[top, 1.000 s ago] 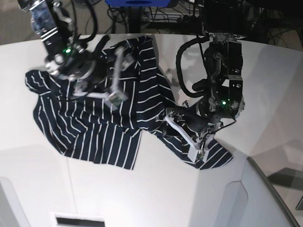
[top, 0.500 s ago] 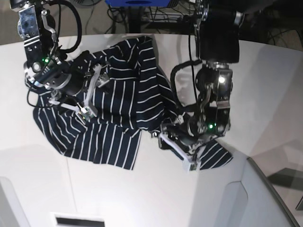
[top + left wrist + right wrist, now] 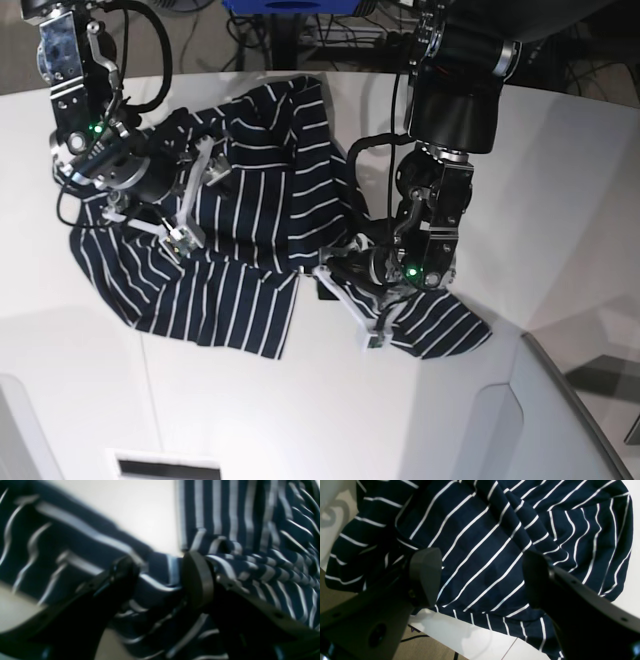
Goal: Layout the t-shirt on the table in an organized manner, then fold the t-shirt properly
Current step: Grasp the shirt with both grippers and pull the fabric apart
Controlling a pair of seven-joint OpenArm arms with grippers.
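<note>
We find the t-shirt (image 3: 240,210) lying rumpled across the middle of the white bench (image 3: 560,170), one broad striped panel spread toward the near-left and a narrower tail trailing toward the near-right corner, the stretch between them bunched into folds. The left gripper (image 3: 160,580) is low over that tail; in its wrist view a ridge of striped cloth sits between the two fingers, not yet pinched, the fingers part open around it (the picture is blurred, so how deep it sits we cannot tell). The right gripper (image 3: 482,577) hovers above the far-left part of the shirt with its jaws spread wide and nothing between them, flat fabric visible in the gap. We judge the step in hand to be the laying-out, not yet the folding. To do it well, we would have the left arm pinch that ridge and draw it outward and low, so the bunched middle unrolls rather than lifts, while the right gripper comes down on a hem or sleeve edge on the opposite side, taking a single layer only. Pulling the two ends apart evenly should flatten the creases; a grab into the thick folds would likely drag the whole shirt along.
</note>
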